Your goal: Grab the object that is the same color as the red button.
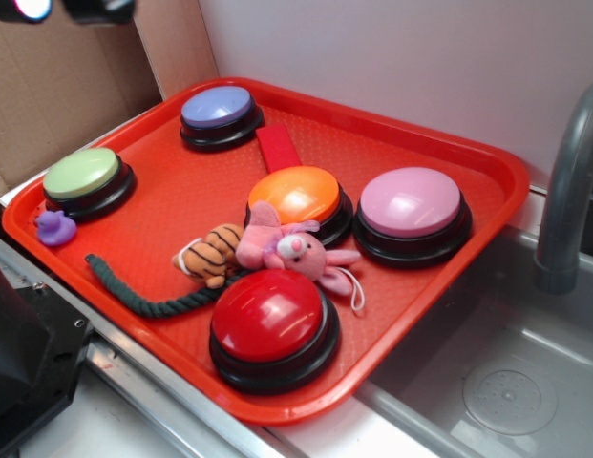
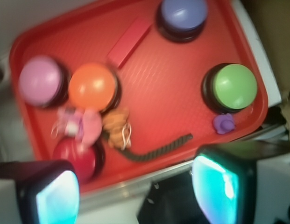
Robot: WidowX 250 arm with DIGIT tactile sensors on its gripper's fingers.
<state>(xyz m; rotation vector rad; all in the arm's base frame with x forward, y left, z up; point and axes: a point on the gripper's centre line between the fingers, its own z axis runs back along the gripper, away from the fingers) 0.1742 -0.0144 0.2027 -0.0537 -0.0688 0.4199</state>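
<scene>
My claw [image 2: 135, 196] hangs high above the near edge of the orange-red plastic tray [image 1: 449, 153], its two fingers [image 2: 219, 186] spread wide and holding nothing. The small flat dark-red rectangular block [image 2: 129, 42] lies well apart from it, on the tray floor between the purple dome button [image 2: 183, 14] and the orange dome button [image 2: 92, 86]. The large glossy red dome button [image 1: 269, 317] sits at the tray's near rim.
</scene>
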